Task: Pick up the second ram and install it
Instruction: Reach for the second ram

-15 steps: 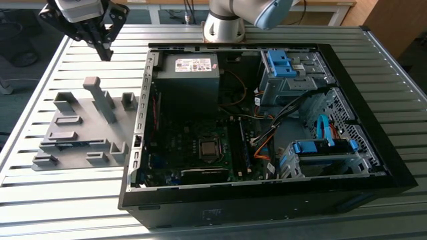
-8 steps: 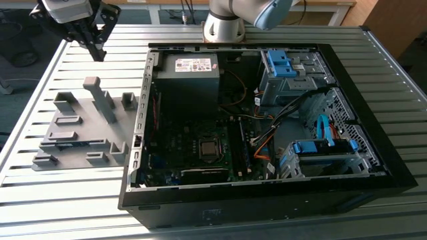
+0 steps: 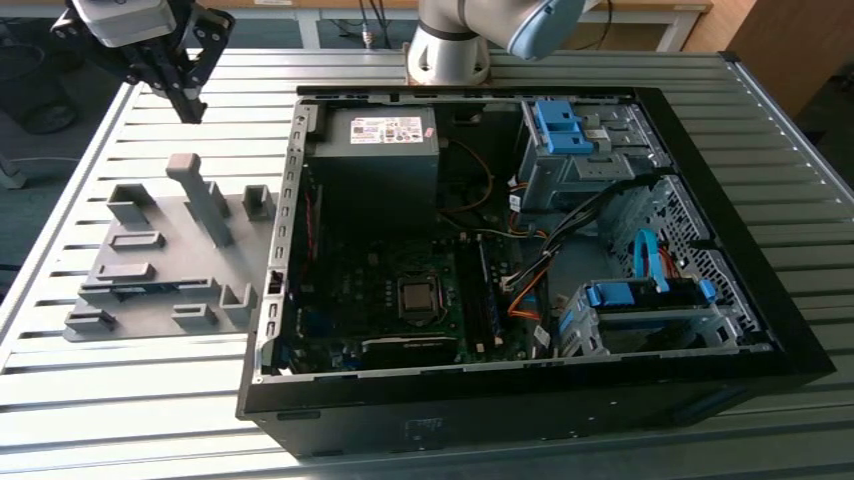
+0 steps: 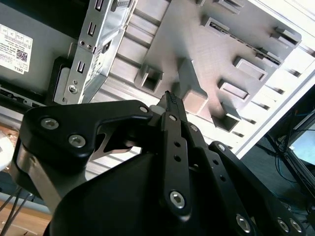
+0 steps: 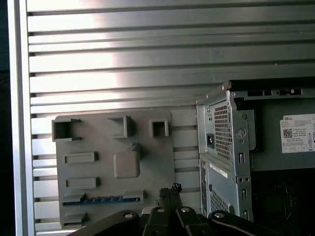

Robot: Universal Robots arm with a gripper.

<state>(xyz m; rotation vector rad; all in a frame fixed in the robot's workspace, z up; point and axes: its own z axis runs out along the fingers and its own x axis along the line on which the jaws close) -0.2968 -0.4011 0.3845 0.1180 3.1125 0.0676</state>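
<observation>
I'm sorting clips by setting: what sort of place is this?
Probably a robotics lab bench for computer assembly: an open computer case lies on a slatted metal table, beside a grey fixture tray, with a robot gripper above the tray.

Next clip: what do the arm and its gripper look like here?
Silver-grey tubular arm with a light blue joint cap. The gripper has a pale grey body and black, angular linkage fingers studded with silver screw heads.
</observation>
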